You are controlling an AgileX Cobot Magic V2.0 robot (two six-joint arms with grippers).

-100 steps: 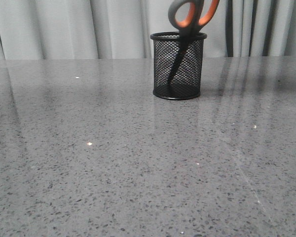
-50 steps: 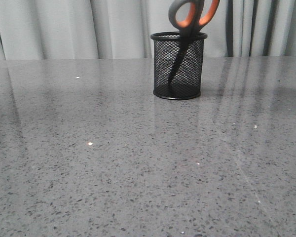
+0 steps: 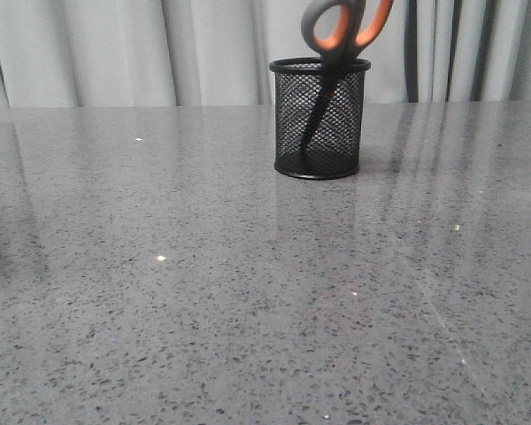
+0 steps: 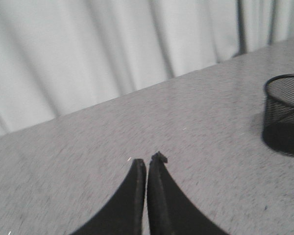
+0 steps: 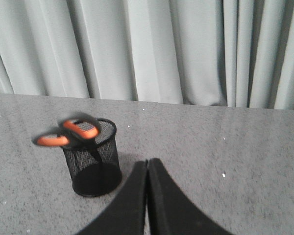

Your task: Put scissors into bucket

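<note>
The scissors [image 3: 341,35] stand blades-down inside the bucket [image 3: 319,119], a black wire-mesh cup at the back of the table. Their grey handles with orange-lined loops stick out above the rim and lean to the right. In the right wrist view the bucket [image 5: 90,164] sits just beyond my right gripper [image 5: 147,161], with the scissors' handles [image 5: 68,133] over its rim. My right gripper is shut and empty. The left wrist view shows my left gripper [image 4: 148,160] shut and empty, well away from the bucket [image 4: 285,115]. Neither gripper appears in the front view.
The grey speckled table [image 3: 203,292] stretches wide in front of the bucket. Pale curtains [image 3: 115,49] hang behind its far edge.
</note>
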